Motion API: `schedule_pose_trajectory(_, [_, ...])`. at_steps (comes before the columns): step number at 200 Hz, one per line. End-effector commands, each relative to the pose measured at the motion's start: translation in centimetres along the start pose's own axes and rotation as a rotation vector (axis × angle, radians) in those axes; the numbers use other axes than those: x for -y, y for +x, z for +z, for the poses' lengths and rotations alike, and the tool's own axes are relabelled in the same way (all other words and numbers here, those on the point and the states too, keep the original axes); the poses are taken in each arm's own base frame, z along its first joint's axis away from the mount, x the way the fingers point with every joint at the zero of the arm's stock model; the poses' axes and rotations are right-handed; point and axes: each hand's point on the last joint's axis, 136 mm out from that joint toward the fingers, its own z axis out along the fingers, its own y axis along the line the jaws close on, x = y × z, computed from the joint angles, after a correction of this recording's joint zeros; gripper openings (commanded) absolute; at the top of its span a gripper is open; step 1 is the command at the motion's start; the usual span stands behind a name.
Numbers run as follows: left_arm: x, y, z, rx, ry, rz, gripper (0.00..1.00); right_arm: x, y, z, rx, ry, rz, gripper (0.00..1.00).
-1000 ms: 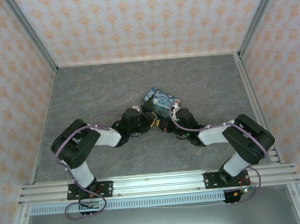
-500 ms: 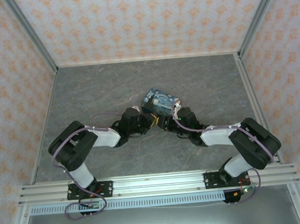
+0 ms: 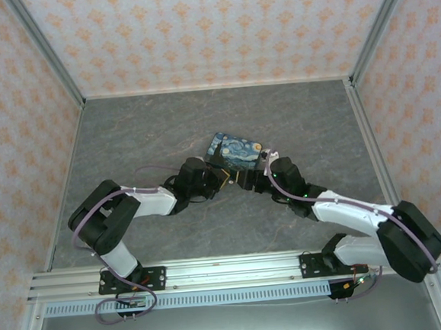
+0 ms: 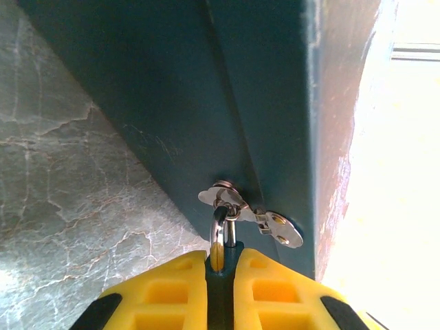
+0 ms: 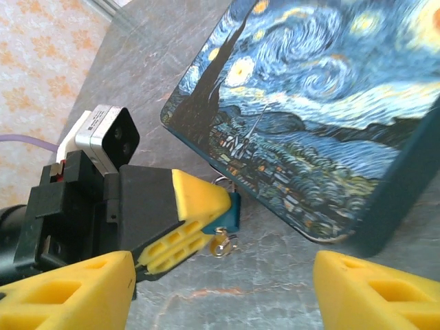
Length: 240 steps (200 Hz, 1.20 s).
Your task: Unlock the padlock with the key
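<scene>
Left tool (image 4: 221,269) pinches the padlock (image 5: 233,210) hanging on the tin's (image 5: 309,124) hasp (image 4: 260,220); right tool (image 5: 223,285) spread wide.

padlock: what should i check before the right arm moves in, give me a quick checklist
1. padlock clamped in left gripper: ok
2. shackle through the hasp on the tin: ok
3. right gripper open: ok
4. key found: cannot tell, a small metal bit hangs under the padlock
5. bare table between right gripper and padlock: ok
</scene>
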Motion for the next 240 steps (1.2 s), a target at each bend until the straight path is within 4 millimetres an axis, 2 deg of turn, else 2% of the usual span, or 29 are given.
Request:
schedule_pose_trajectory(1, [2.5, 0.0, -0.7, 0.015, 0.045, 0.025, 0.00, 0.8, -1.5, -1.9, 0.036, 0.099, -0.159, 0.73])
schedule_pose_trajectory(35, [2.7, 0.1, -0.7, 0.006, 0.038, 0.011, 0.00, 0.4, -3.7, -4.6, 0.128, 0.132, -0.301, 0.81])
schedule_pose_trajectory(71, [2.8, 0.4, -0.7, -0.003, 0.023, 0.003, 0.00, 1.3, -5.6, -6.7, 0.229, 0.221, -0.429, 1.00])
schedule_pose_trajectory(86, [2.6, 0.5, -0.7, -0.004, 0.010, -0.001, 0.00, 1.2, -5.9, -7.1, 0.248, 0.229, -0.492, 0.99])
schedule_pose_trajectory(128, [2.3, 0.6, -0.9, -0.012, -0.033, -0.023, 0.00, 0.6, -5.1, -7.0, 0.203, 0.205, -0.726, 0.99])
schedule_pose_trajectory(204, [2.1, 0.7, -0.9, -0.019, -0.070, -0.046, 0.00, 1.4, -3.3, -7.0, 0.100, 0.255, -1.122, 0.99])
schedule_pose_trajectory(240, [2.3, 0.9, -0.9, -0.024, -0.065, -0.053, 0.00, 1.2, -2.7, -6.6, 0.122, 0.234, -1.194, 0.99])
